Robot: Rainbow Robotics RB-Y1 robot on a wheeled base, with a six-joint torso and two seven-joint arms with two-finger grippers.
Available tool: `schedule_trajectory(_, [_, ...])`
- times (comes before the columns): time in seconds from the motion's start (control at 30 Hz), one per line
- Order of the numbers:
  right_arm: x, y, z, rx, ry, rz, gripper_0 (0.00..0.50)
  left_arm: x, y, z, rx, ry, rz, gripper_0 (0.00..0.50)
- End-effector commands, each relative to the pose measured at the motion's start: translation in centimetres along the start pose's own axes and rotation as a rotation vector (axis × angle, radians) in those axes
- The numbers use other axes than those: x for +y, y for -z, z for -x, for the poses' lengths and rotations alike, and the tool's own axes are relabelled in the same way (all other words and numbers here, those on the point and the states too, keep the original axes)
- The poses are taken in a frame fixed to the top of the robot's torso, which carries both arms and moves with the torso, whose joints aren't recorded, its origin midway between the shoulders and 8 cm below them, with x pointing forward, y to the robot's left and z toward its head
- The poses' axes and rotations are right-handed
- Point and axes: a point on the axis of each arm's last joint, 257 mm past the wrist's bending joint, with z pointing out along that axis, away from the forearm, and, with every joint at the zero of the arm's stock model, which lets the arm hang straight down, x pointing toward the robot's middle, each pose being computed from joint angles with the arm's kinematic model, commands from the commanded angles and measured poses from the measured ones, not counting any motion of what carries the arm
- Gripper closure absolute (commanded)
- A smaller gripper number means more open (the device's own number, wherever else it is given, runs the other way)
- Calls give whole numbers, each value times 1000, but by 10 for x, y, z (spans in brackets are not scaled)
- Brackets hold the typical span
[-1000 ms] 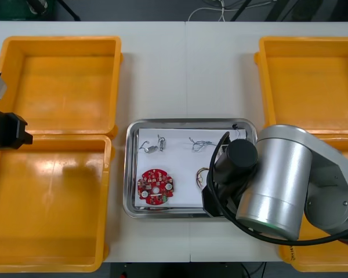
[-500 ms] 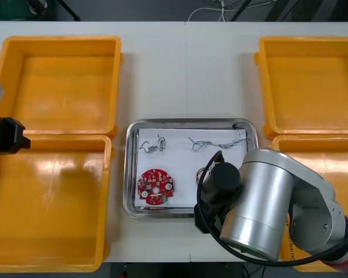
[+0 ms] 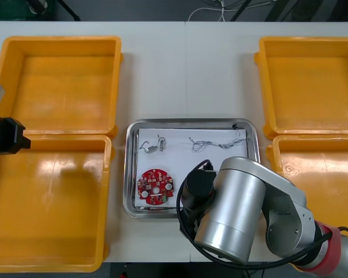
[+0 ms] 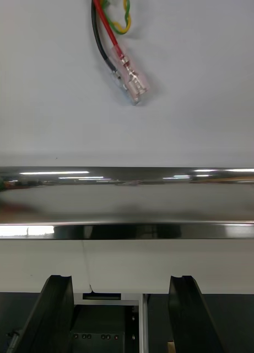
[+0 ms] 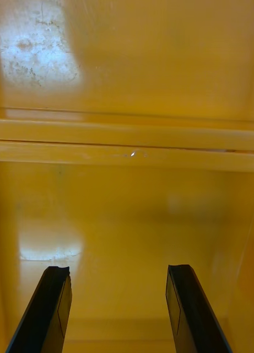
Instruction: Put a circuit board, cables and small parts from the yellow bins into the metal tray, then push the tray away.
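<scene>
Both open-fingered: your right gripper (image 4: 121, 278) faces the metal tray (image 4: 127, 198) at its near rim, left gripper (image 5: 118, 270) parked over a yellow bin (image 5: 127, 71). Tray likely stiff, slick; push mid-rim.

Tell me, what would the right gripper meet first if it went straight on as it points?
Probably the metal tray's near rim, just ahead of the open right gripper; the red and yellow cable lies farther in.

Inside metal tray (image 3: 129, 174): round red circuit board (image 3: 155, 186), small metal parts (image 3: 152, 145), twisted cable (image 3: 217, 141). Over its near right corner: right arm (image 3: 238, 208). Either side, on counter (image 3: 185, 75): yellow bins (image 3: 61, 40).
</scene>
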Motion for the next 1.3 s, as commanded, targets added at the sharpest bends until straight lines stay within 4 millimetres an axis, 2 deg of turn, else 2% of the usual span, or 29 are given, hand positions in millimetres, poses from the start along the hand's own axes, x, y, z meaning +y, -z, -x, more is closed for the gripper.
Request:
schedule_trajectory(0.03, [17, -6, -18, 11, -12, 35, 0, 1, 8, -1, -22, -21, -3, 0])
schedule_trajectory(0.37, [22, -16, -30, 11, -24, 43, 0, 1, 8, -1, -22, -21, -3, 0])
schedule_trajectory(0.83, [41, -22, -28, 2, -46, 49, 0, 1, 8, -1, -22, -21, -3, 0])
schedule_trajectory(1.3, [43, -29, -37, -12, -36, 46, 0, 1, 8, -1, -22, -21, -3, 0])
